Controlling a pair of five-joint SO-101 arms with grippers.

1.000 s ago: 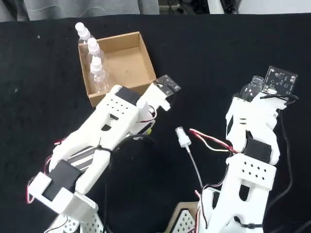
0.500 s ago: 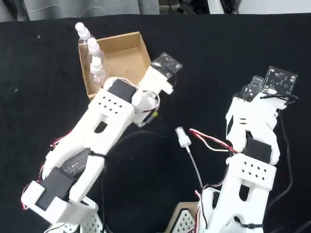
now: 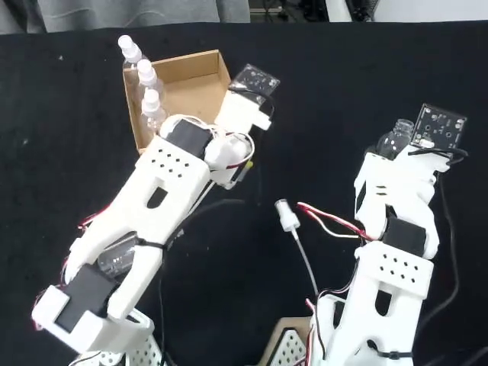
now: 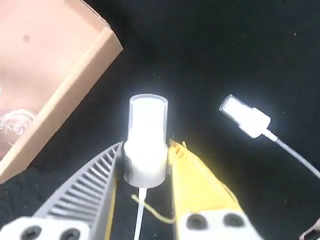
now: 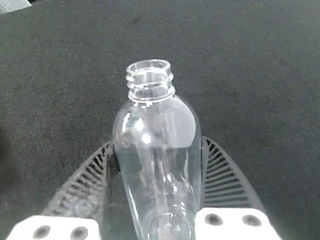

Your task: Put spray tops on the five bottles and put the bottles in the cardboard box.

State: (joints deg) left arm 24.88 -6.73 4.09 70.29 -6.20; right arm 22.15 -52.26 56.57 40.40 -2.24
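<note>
One arm has shifted since a second ago: white left arm [image 3: 160, 198] swung toward 12 o'clock, its wrist now just beside the 3 o'clock wall of the open brown cardboard box [image 3: 194, 95]. White right arm [image 3: 396, 229], at 3 o'clock on the black table cloth [image 3: 343, 76], unchanged. Loose white spray top with long thin dip tube [image 3: 288, 217] also unmoved, near table centre, at 5 o'clock from the left wrist.

Left gripper [image 4: 145, 150]: grey and yellow fingers closed partway, clamped on either side of a white spray top with clear cap [image 4: 147, 125], cap pointing away from the wrist, dip tube trailing back between the fingers. Box corner [image 4: 45, 75] close by; loose spray top [image 4: 245, 117] lies apart on the cloth.

Right gripper [image 5: 156, 150]: fingers closed partway, pressed against both sides of a clear plastic bottle with bare threaded neck [image 5: 150, 115]. No top on it. Bottle [image 3: 393, 137] upright.

Three clear bottles with white spray tops [image 3: 146, 80] stand in a row along the box's 9 o'clock wall.
</note>
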